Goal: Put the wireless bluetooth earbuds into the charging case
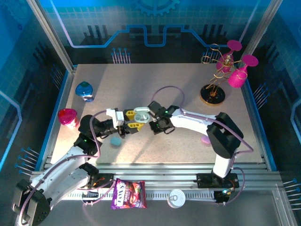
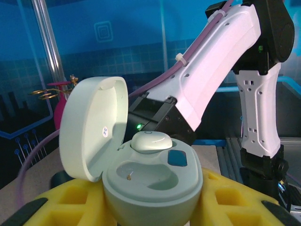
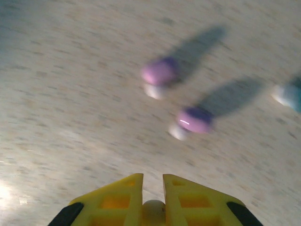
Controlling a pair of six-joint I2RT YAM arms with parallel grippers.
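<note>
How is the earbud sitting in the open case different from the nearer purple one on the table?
Colour: the case earbud is pale green-white, the purple earbud purple over a whitish underside. Place: the case earbud sits in the open case, the purple earbud lies loose on the table. Both are small, rounded.

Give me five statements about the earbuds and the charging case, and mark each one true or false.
1. The case has its lid open. True.
2. Both slots of the case are filled. False: the docked earbud fills one, and the other slot is empty.
3. The right gripper is closed on a small pale earbud. True.
4. The purple earbuds are in the case. False: two lie on the table.
5. The left gripper is empty. False: it holds the case.
</note>
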